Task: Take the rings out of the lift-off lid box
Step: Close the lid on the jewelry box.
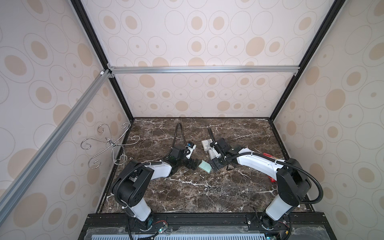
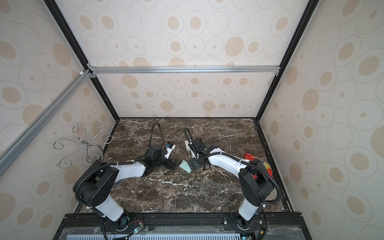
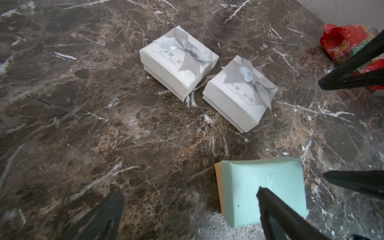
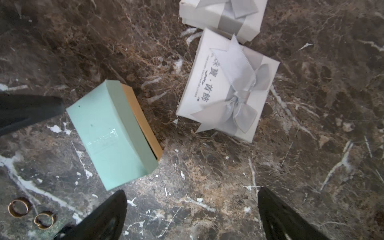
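Right wrist view pretty much settles it. Two of the rings (image 4: 18, 206) lie loose and flat on the worktop (image 4: 311, 104), well clear of the teal box (image 4: 108, 133). The box is shut, with a strip of tan showing along one side.

In both top views I count three rings (image 1: 211, 189) in a short row running side to side across the worktop. They're on the robot-base side of the box, not in it. With the box closed I can't tell if anything's left inside.

- **Right tool** (image 4: 192, 191): spread wide, nothing in it.
- **Left tool** (image 3: 190, 191): same, wide open and empty. One fingertip (image 3: 268, 201) sits over the top of the box, and I can't tell if it's actually touching.

The box sits right between the two tools. The white bow boxes (image 4: 226, 87) are on the far side of it, away from the rings.

My read is that the taking-out part looks done. If either arm goes for the rings next, they're behind both tools, back toward the bases. The right tool looks slightly nearer. Since the row runs crosswise, it'd reach the nearest ring first, then work along.
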Robot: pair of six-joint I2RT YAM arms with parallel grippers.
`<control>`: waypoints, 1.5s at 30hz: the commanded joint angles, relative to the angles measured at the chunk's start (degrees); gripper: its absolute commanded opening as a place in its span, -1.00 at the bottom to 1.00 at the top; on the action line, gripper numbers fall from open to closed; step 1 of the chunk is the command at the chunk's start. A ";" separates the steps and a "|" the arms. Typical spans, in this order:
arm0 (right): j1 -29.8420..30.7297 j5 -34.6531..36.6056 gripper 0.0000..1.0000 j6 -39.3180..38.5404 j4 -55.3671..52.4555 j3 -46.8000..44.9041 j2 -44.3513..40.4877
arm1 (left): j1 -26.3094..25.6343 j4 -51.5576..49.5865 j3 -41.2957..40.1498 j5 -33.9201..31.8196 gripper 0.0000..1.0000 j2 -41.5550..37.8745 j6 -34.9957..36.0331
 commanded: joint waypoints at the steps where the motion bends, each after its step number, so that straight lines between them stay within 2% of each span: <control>1: -0.21 0.58 0.99 2.74 0.88 0.50 1.24 | -0.56 0.21 2.40 0.26 1.00 1.15 1.13; 38: -2.38 -2.13 1.00 6.20 0.24 2.80 8.73 | -0.87 0.57 6.28 1.94 1.00 8.53 1.60; 45: -2.35 -5.45 0.99 2.71 4.51 -0.38 4.85 | -0.82 -0.63 5.84 0.27 1.00 6.73 2.57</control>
